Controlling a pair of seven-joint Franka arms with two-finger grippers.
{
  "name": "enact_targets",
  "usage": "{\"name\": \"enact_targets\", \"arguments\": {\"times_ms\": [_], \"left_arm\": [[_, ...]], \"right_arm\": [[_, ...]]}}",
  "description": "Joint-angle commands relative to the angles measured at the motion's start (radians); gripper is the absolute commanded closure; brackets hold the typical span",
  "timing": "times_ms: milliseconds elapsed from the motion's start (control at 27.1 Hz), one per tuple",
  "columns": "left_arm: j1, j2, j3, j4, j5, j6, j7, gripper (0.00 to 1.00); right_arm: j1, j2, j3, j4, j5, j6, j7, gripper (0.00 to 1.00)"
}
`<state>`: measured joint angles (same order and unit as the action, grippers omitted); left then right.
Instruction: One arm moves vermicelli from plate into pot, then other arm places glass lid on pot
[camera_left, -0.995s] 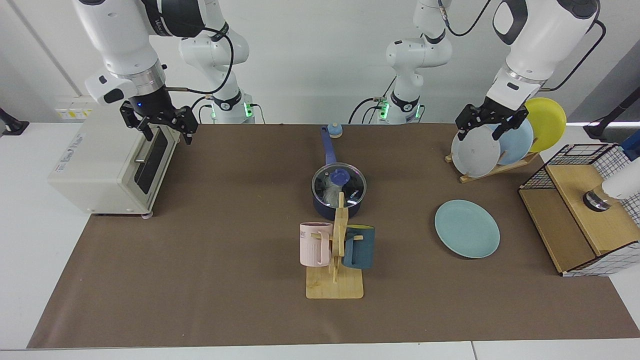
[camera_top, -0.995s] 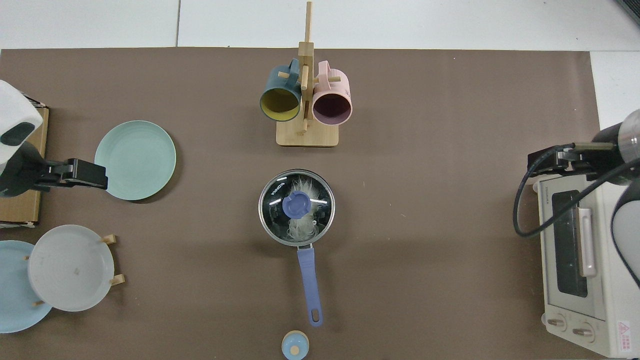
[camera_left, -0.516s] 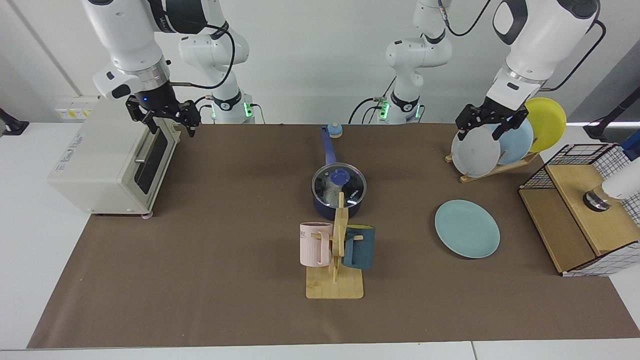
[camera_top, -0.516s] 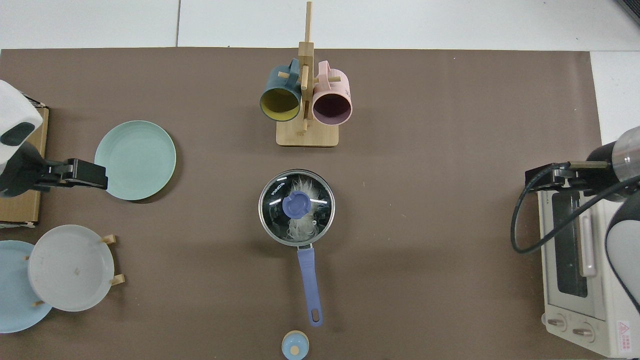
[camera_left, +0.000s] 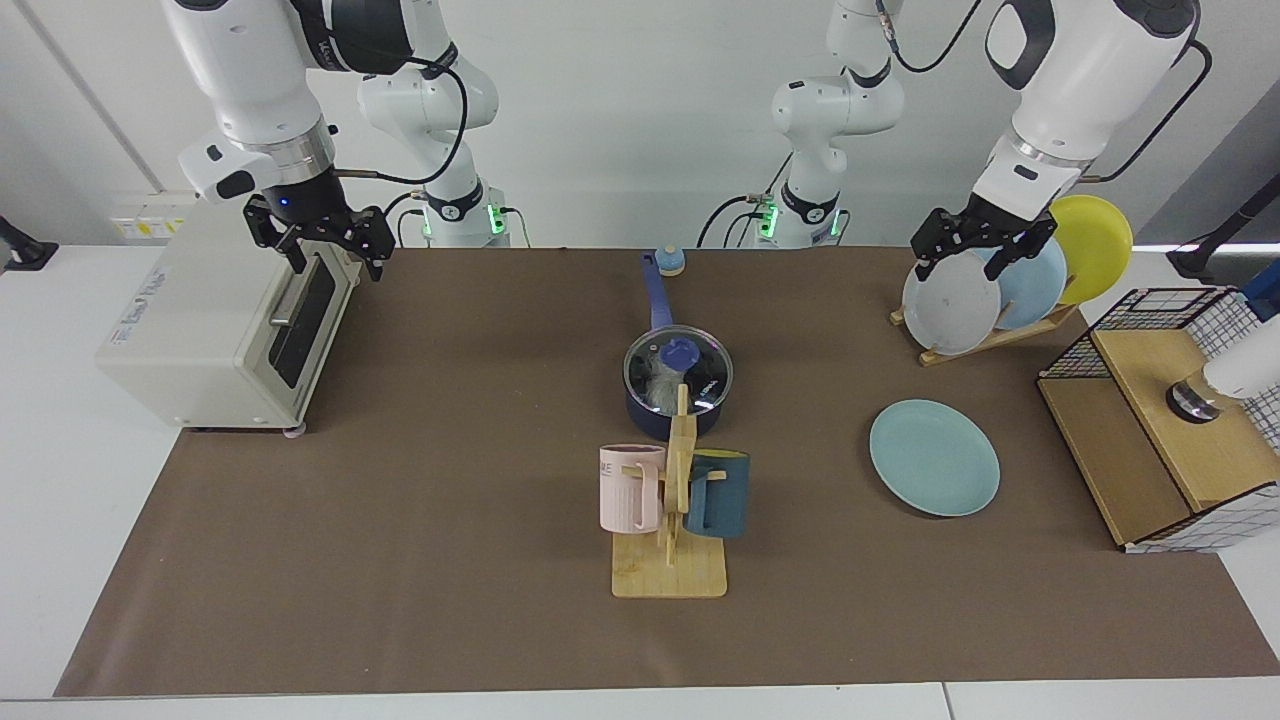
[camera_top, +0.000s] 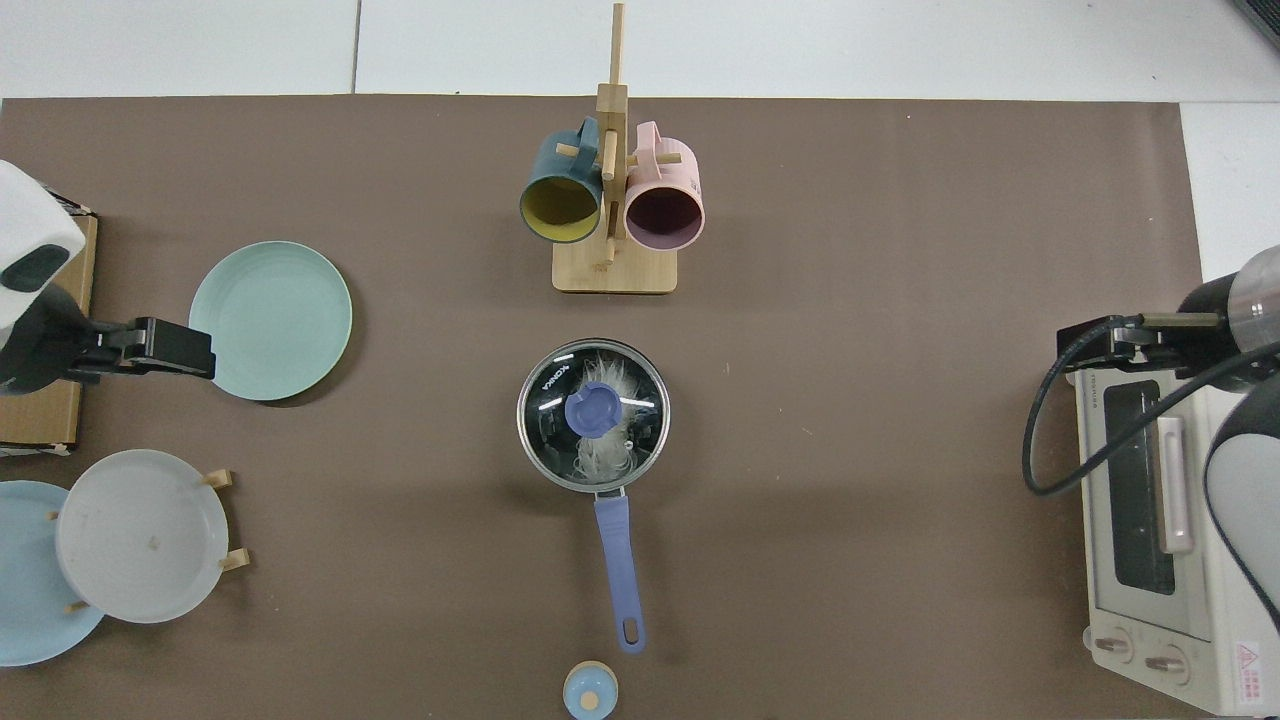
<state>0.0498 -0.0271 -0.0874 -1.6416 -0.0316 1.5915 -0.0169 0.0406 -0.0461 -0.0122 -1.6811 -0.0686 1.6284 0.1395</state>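
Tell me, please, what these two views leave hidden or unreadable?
- Pot: in the facing view the mug rack hides its front.
- Vermicelli: partly under the glass lid's knob in the top view.
- Left gripper: the top view shows it edge-on.

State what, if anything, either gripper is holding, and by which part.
Nothing is held. The right gripper hangs open above the toaster oven; the left gripper hangs open by the plate rack.
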Motion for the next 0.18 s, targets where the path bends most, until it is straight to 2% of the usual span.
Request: {"name": "enact_targets", "arguments": {"times_ms": [0, 147], "left_arm": [[0.004, -0.024, 0.000, -0.023, 0.012, 0.010, 0.012, 0.00], [0.004, -0.024, 0.000, -0.023, 0.012, 0.010, 0.012, 0.00]], "right_arm": [[-0.019, 0.006, 0.006, 0.003, 0.007, 0.030, -0.028, 0.00], [-0.015, 0.006, 0.006, 0.001, 0.009, 0.050, -0.026, 0.00]]}}
